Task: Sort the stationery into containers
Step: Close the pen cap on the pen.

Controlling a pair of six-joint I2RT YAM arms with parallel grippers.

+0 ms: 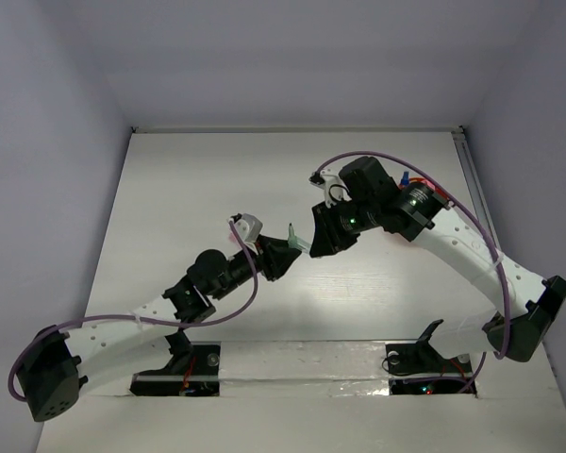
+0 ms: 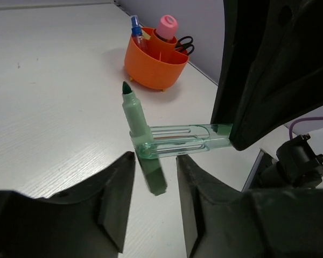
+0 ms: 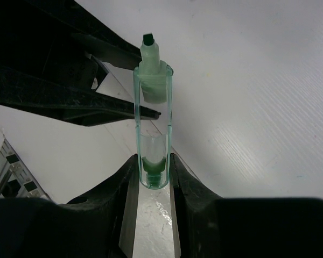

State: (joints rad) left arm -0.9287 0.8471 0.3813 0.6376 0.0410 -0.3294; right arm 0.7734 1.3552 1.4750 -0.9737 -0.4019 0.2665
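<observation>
Robot lab test cell. White tabletop point(image 1: 189, 198) boxed in by plain pale walls point(image 1: 47, 142) on three sides. Left arm point(image 1: 123, 326), right arm point(image 1: 462, 247) bolted at near edge. Purple cable point(image 1: 373, 154) looped loose, exposed electronics point(image 1: 432, 380) at bases.

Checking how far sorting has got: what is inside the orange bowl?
Inside the orange divided bowl stand a blue-capped bottle, a pink-capped marker and black-handled scissors. Its wall hides their lower parts and anything lying on the floor.
</observation>
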